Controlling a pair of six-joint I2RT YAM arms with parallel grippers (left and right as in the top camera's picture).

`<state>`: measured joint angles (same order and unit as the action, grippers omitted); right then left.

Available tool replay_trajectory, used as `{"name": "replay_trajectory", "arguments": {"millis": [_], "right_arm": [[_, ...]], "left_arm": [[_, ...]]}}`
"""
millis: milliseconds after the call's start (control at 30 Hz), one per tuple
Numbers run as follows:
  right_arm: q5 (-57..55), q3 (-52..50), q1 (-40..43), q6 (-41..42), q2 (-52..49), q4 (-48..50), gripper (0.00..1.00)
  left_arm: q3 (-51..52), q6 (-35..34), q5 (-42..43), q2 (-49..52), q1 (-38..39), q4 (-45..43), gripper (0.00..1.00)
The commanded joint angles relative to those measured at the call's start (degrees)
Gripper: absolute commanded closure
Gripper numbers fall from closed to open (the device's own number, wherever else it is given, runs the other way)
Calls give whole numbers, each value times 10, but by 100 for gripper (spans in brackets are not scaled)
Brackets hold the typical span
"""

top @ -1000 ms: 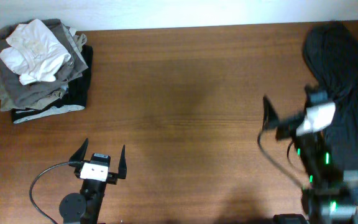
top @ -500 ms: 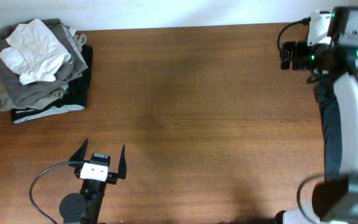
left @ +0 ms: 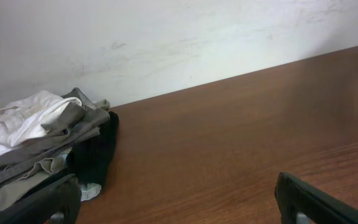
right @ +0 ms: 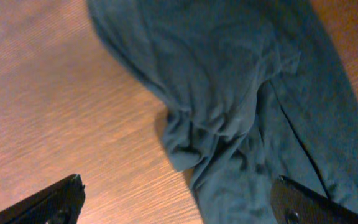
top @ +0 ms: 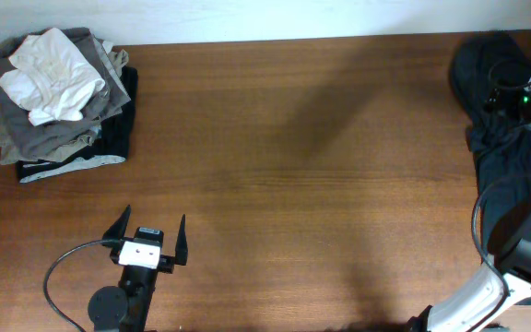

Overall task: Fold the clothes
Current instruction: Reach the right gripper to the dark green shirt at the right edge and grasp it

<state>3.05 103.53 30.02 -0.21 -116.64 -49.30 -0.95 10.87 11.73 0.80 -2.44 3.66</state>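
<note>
The clothes (top: 476, 69) lie on the table (top: 293, 138) at its far right corner. A garment stack (top: 58, 101) sits at the table's far left corner.

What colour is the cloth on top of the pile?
The top cloth is white; overhead shows it best.

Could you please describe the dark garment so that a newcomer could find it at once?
On the brown wooden table, look to the right end, far from the stacked pile of grey, olive and white clothes. The charcoal-black fabric garment lies there alone, crumpled rather than stacked.
</note>
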Motion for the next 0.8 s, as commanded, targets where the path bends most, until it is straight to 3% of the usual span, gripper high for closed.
{"name": "replay_trajectory", "arguments": {"millis": [0,333,467,500,767], "right_arm": [[8,14,15,7,-44,11,1],[-8,14,23,7,-124,63,1],[-7,14,23,7,-130,82,13],[-8,14,23,7,-132,82,20],[-59,14,23,7,-146,80,21]], "left_arm": [[4,-5,-2,-4,-3,-1,1],[4,-5,-2,-4,-3,-1,1],[4,-5,-2,-4,-3,-1,1],[4,-5,-2,-4,-3,-1,1],[4,-5,-2,-4,-3,-1,1]]}}
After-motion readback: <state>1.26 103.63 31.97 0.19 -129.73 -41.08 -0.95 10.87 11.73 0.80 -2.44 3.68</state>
